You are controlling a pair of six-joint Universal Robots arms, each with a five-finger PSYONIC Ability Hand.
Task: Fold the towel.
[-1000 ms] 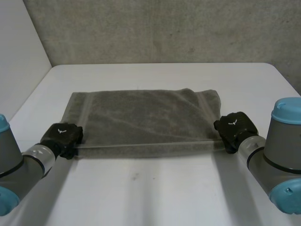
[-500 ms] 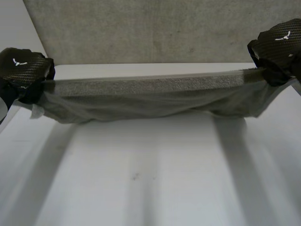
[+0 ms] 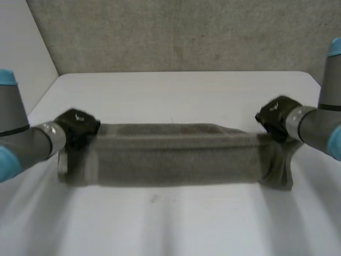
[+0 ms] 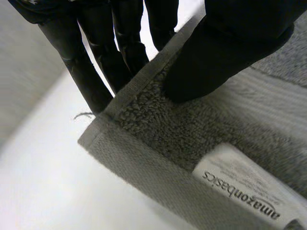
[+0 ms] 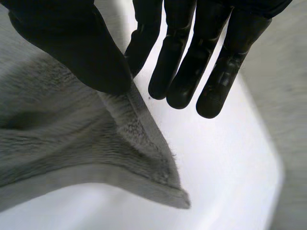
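The grey towel [image 3: 176,154] hangs from my raised hands over the white table [image 3: 176,224] as a long band. My left hand [image 3: 77,125] is at the band's left end and my right hand [image 3: 276,114] at its right end. In the left wrist view the thumb [image 4: 216,52] presses on the towel [image 4: 168,134] near a corner while the fingers [image 4: 91,72] reach under its hem, so the hand is shut on it. A white label [image 4: 244,187] sits beside that corner. In the right wrist view the thumb [image 5: 72,43] pinches the towel's [image 5: 72,124] hem against a finger, and the right end hangs a little crumpled.
A grey wall [image 3: 186,32] stands behind the table's far edge and a white side wall [image 3: 21,64] at the left. Bare tabletop stretches in front of the towel and between it and the far edge.
Both hands lifted the towel's near edge off the table, carried it up and away from me, then lowered it toward the far edge. The towel now hangs from both hands, still moving.
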